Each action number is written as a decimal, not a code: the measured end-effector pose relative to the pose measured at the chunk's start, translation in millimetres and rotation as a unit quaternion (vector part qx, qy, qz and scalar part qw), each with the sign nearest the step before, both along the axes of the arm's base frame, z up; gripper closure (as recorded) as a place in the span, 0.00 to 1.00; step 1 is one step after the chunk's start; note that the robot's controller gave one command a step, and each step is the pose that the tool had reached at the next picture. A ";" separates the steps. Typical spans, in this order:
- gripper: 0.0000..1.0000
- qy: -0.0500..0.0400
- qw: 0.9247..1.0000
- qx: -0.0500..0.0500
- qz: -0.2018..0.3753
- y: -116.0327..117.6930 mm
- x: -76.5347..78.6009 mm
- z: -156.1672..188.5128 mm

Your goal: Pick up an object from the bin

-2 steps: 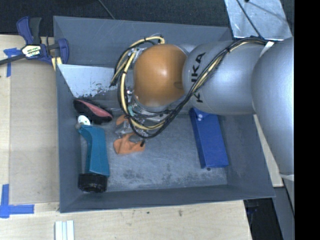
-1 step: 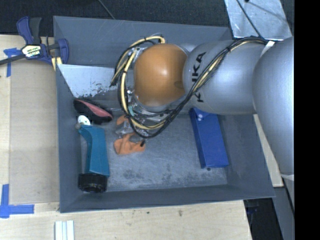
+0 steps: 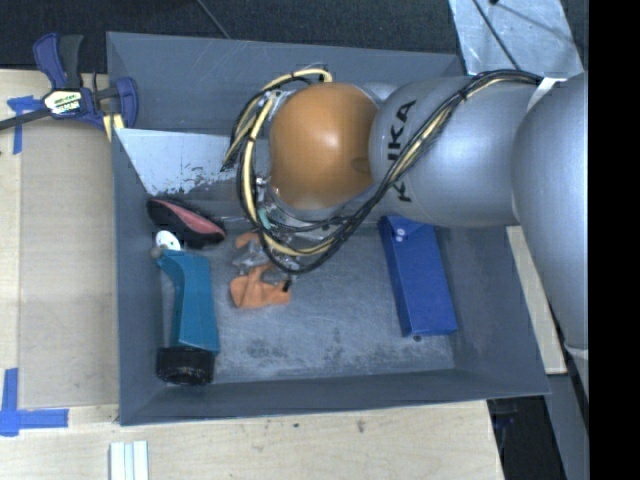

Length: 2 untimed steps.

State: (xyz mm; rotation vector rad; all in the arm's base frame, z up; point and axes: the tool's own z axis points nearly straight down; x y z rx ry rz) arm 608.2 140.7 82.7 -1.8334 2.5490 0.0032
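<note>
Grey metal bin (image 3: 330, 353), floor dull and scuffed, dusted pale in patches. Toward its right side, a flat deep-blue rectangular block (image 3: 420, 278), smooth and hard-looking, lying slightly slanted on the floor. Left of that block, the glossy orange dome cover (image 3: 315, 148) of the wrist, ringed with yellow and black cables, and beneath it the gripper (image 3: 262, 266), low over the floor. Clenched or released: cannot tell, tips masked by cables and cover. Right at the gripper's tip, left of the blue block and well apart from it, a crumpled orange lump (image 3: 258, 290), soft and folded like cloth or rubber, resting on the floor; not seen to be grasped. Farther left of the block, a long smooth teal plastic handle (image 3: 192, 303), ending in a black round cap at one end and a small white ball at the other. Equally far left of the block, level with its upper end, a black oval piece with a pink-red face (image 3: 188, 223).
</note>
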 end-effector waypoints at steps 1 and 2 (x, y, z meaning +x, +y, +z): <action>1.00 0.002 1.000 -0.001 0.000 0.0 -0.9 14.4; 1.00 0.001 1.000 0.000 -0.001 0.0 -0.3 35.9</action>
